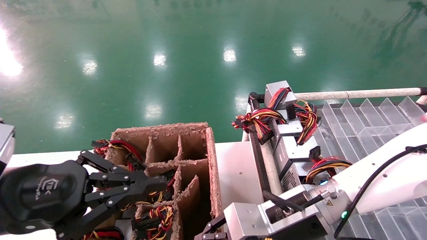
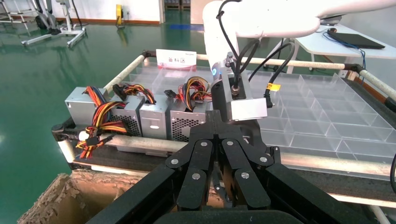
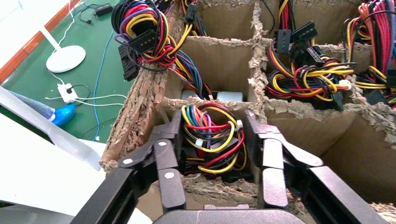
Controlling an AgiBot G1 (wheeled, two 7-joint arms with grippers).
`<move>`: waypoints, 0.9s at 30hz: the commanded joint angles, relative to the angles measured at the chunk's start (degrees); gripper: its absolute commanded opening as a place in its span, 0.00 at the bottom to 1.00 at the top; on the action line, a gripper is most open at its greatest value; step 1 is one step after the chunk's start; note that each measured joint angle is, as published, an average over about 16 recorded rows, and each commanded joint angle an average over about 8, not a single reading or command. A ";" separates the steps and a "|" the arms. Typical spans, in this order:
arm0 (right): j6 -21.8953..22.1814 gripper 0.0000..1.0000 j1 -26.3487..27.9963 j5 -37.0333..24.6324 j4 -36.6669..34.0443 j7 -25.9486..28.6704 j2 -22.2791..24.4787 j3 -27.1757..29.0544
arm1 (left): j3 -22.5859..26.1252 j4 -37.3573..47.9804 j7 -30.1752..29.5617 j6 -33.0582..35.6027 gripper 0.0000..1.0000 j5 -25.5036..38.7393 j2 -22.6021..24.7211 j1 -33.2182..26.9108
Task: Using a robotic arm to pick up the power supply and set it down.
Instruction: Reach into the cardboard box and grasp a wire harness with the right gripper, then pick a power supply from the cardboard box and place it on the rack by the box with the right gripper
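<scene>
I see R pincer [image 3: 212,140] open, fingers astride power supply [image 3: 211,142] wire bundle in a cardboard box [image 3: 299,135] cell; L pincer [image 1: 156,186] closed, empty, over box.

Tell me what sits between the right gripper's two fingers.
In the right wrist view, the right gripper straddles a power supply's wire bundle in a cell of the cardboard box; its fingers are spread on either side of it.
</scene>
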 commanded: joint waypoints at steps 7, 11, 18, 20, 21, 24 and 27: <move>0.25 0.00 0.66 0.92 -0.99 -1.09 0.06 -1.44 | 0.00 0.00 0.00 0.00 0.00 0.00 0.00 0.00; 0.29 0.00 0.94 1.31 -1.51 -1.60 -0.01 -2.02 | 0.01 0.00 0.00 0.00 0.00 0.00 0.00 0.00; 0.14 0.00 1.66 2.19 -1.95 -2.04 -0.29 -3.09 | 0.01 0.00 0.00 0.00 0.00 -0.01 0.00 0.00; 0.10 0.00 1.84 2.81 -1.93 -2.02 -0.23 -3.27 | 0.01 0.00 0.00 0.00 0.00 -0.01 0.00 0.00; 0.08 0.00 1.94 3.23 -1.92 -1.98 -0.16 -3.31 | 0.01 0.00 0.00 0.00 0.00 -0.01 0.00 0.00; -0.05 0.00 2.14 5.01 -1.87 -1.78 0.19 -3.26 | 0.01 0.00 0.01 0.00 0.00 -0.01 0.00 0.00; -0.24 0.00 2.41 6.93 -1.67 -1.51 0.68 -3.28 | 0.01 0.00 0.01 0.00 0.00 -0.01 0.00 0.00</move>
